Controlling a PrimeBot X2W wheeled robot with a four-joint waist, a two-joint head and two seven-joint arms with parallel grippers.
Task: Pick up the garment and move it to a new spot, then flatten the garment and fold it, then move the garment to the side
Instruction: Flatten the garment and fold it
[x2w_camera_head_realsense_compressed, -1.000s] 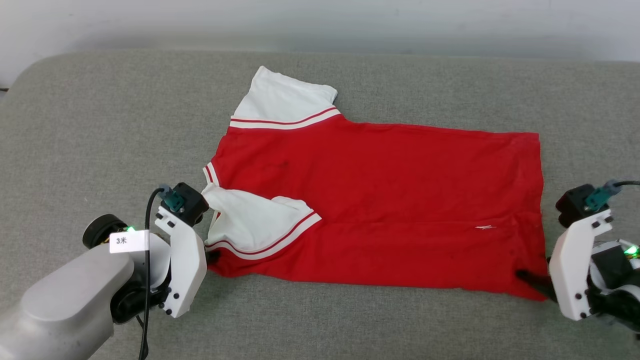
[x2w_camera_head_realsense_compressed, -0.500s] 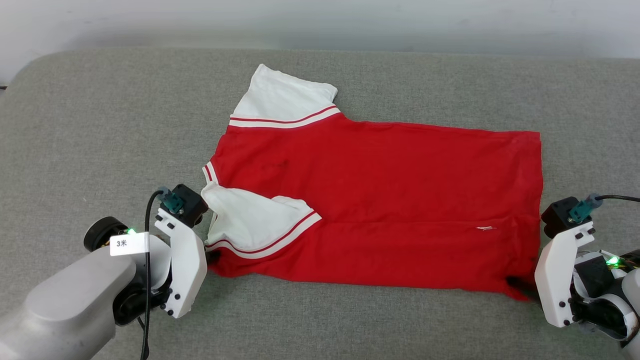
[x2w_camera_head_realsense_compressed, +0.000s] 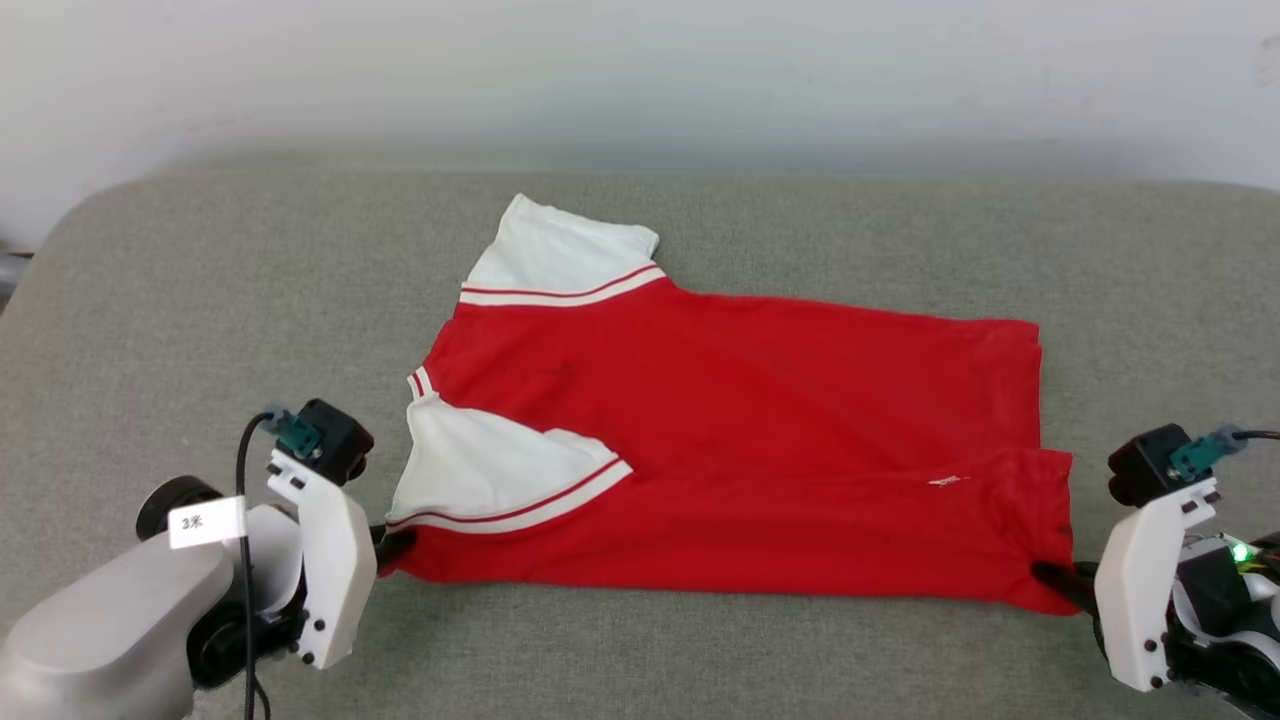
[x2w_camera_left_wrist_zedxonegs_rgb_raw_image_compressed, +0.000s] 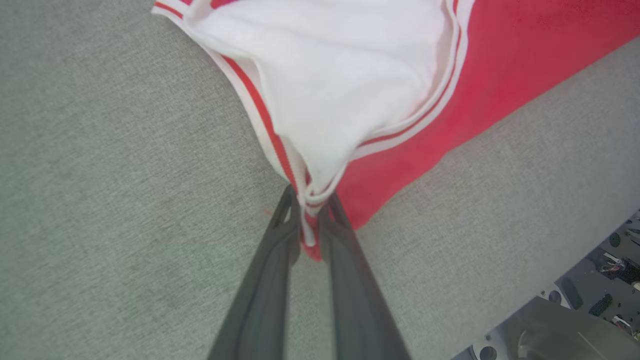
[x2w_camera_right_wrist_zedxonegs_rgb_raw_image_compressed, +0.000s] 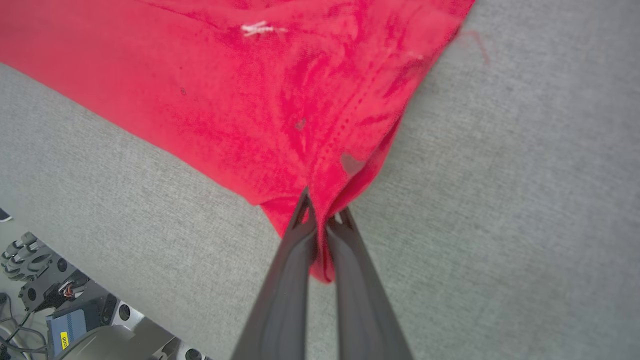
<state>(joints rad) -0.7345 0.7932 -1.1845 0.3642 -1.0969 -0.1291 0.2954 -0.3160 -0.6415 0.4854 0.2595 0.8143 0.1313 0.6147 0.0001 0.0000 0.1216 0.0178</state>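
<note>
The shirt (x2w_camera_head_realsense_compressed: 760, 420) lies spread on the grey worktop (x2w_camera_head_realsense_compressed: 200, 300). Left claw (x2w_camera_left_wrist_zedxonegs_rgb_raw_image_compressed: 309, 222) pinches its near sleeve corner, right claw (x2w_camera_right_wrist_zedxonegs_rgb_raw_image_compressed: 322, 217) its near hem corner, likely so both ends lift evenly for folding.

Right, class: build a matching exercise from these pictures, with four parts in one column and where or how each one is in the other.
1 left gripper
2 right gripper
3 far sleeve
4 near sleeve

A folded inward onto the garment
B shut on a plain red corner
C spread on the grey surface
D shut on striped trim

Pairs: 1-D, 2-B, 3-C, 4-A
</note>
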